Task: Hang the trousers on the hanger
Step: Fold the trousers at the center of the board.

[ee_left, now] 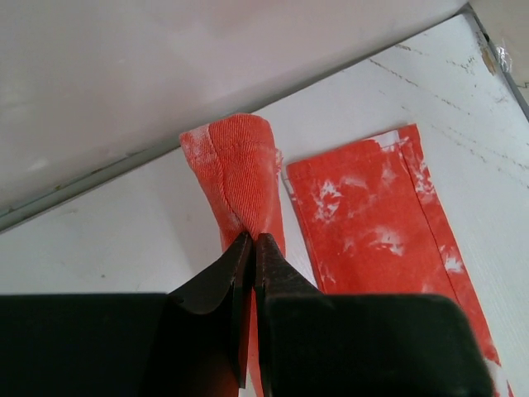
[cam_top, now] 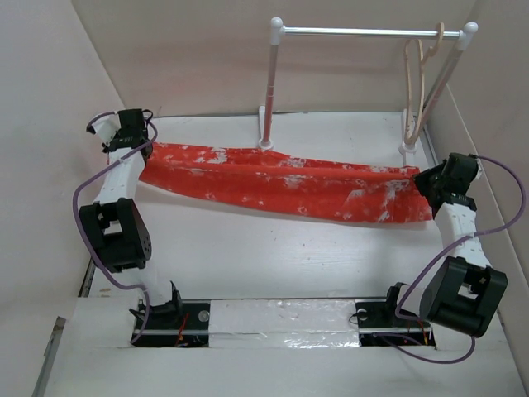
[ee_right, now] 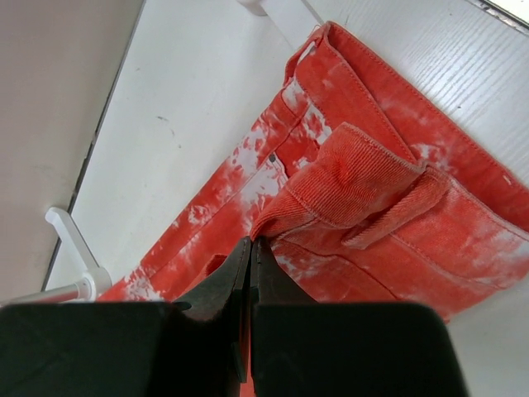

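Lying stretched across the worktop from nine to three o'clock, the trousers look like soft, light, ribbed cloth that will probably droop wherever it is unsupported. The left fingers are pinched shut on one leg hem. The right fingers are clamped on a waistband fold. Both ends seem sound holds. Only the overhead view shows the hanger, hooked on the rail at one o'clock. Only the left wrist view shows the second leg hem lying free.
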Action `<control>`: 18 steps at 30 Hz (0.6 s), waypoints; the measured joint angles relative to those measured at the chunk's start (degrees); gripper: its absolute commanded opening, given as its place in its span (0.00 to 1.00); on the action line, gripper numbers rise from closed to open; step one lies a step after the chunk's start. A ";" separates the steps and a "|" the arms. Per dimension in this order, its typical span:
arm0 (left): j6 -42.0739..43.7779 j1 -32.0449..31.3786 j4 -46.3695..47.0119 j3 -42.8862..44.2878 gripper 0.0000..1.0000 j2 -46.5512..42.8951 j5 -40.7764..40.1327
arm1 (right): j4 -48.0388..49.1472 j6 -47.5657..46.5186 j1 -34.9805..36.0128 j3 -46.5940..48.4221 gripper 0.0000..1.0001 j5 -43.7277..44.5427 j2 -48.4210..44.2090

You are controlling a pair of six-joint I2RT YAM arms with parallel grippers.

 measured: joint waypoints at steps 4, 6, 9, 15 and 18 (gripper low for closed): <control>1.09 -0.15 0.15 3.56 0.00 3.37 1.03 | 2.10 0.92 0.26 0.28 0.01 -0.37 2.14; 1.68 -0.48 0.37 5.92 0.00 5.33 1.03 | 2.62 1.18 0.94 1.38 0.01 -0.09 3.89; 2.36 -1.16 0.63 10.56 0.00 9.20 0.42 | 3.30 1.20 2.51 3.91 0.01 1.11 7.17; 3.34 -2.03 0.90 18.58 0.00 17.59 0.39 | 6.03 1.22 4.20 7.08 0.02 3.17 12.26; 3.82 -2.36 0.02 24.46 0.00 23.50 0.90 | 6.93 1.22 4.74 9.01 0.04 3.72 15.78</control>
